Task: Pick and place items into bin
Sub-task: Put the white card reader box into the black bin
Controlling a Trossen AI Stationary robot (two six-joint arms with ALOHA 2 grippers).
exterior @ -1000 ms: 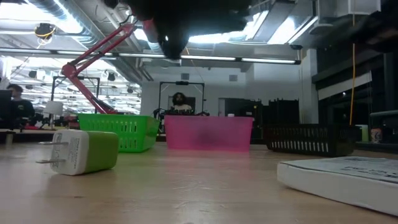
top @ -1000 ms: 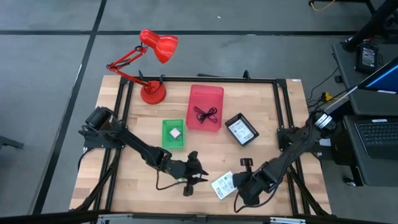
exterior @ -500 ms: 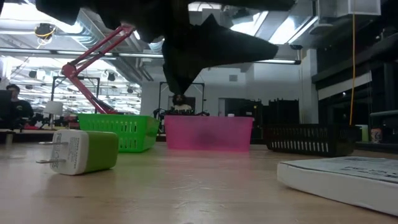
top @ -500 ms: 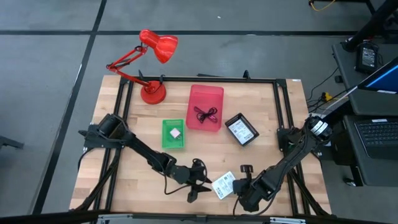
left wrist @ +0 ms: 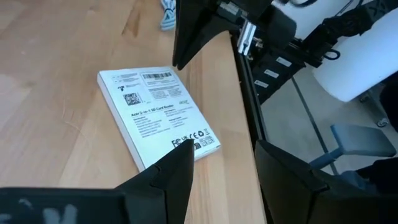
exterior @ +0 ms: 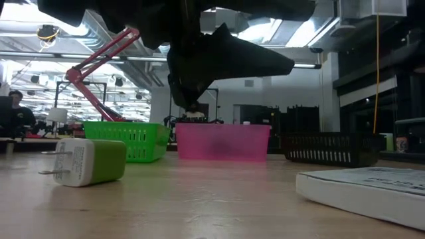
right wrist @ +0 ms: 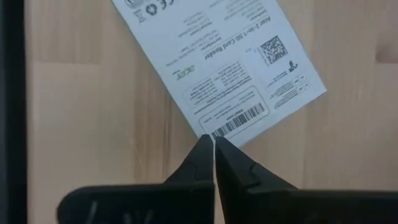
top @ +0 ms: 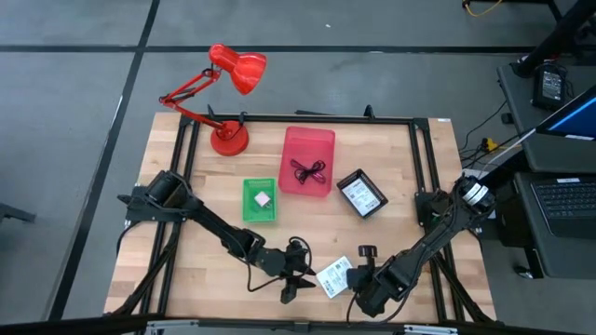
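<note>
A white printed packet lies flat near the table's near edge; it also shows in the left wrist view and the right wrist view. My left gripper hovers open just left of it, fingers aimed at it. My right gripper is shut, its tips at the packet's barcode corner. A green-and-white plug charger rests on its side on the table. A blue-grey cable lies beyond the packet. My right gripper's shut tips stand at the packet's barcode corner, coming from the table's right and slanting down. Whether they touch it I cannot tell. The packet lies flat on the table.
A green bin holds a small white item, a pink bin holds a dark cable, and a black bin holds a white packet. A red desk lamp stands at the far left corner. The table's near edge is close to both grippers.
My left gripper has moved toward the near edge, opening wider, and has sunk lower in the low view. My right arm has shifted slightly toward the near edge. The packet has stayed in place.
</note>
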